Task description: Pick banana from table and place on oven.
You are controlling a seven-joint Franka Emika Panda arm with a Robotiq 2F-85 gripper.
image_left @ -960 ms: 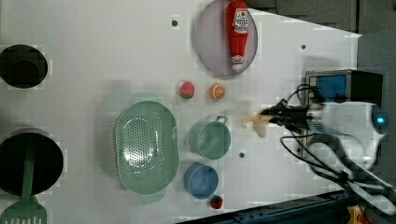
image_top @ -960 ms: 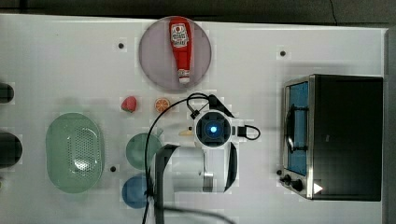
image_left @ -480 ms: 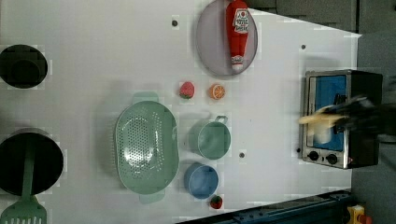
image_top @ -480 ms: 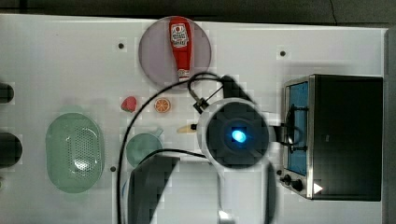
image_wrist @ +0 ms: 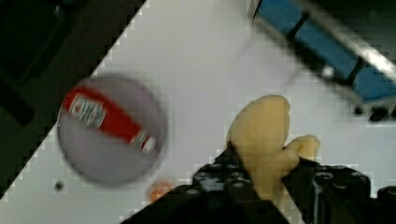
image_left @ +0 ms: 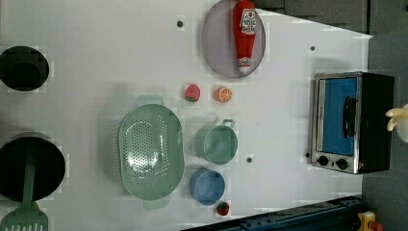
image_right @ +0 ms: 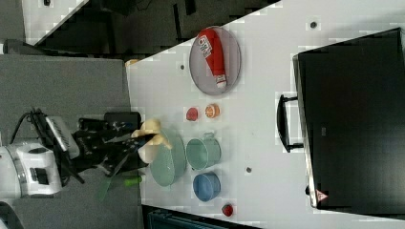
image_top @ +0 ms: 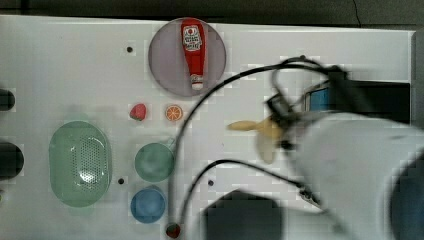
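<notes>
The pale cream-yellow toy banana bunch [image_wrist: 268, 140] is clamped between the black fingers of the end effector [image_wrist: 261, 179], lifted clear of the large white counter [image_top: 300, 45]. In the top view the banana is seen just at the left of the boxy toaster oven with blue-tinted glass door [image_left: 349, 122], which is mostly covered there by the blurred white arm — the left view shows the oven whole. Well apart lie the grey round plate [image_top: 165, 75] bearing a red ketchup bottle [image_top: 192, 47], a round orange slice [image_top: 173, 112] and a green perforated colander [image_top: 80, 162].

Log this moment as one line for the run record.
phase: carry | gripper: shut on banana | banana: lifted off table | oven: top bare, door shut
</notes>
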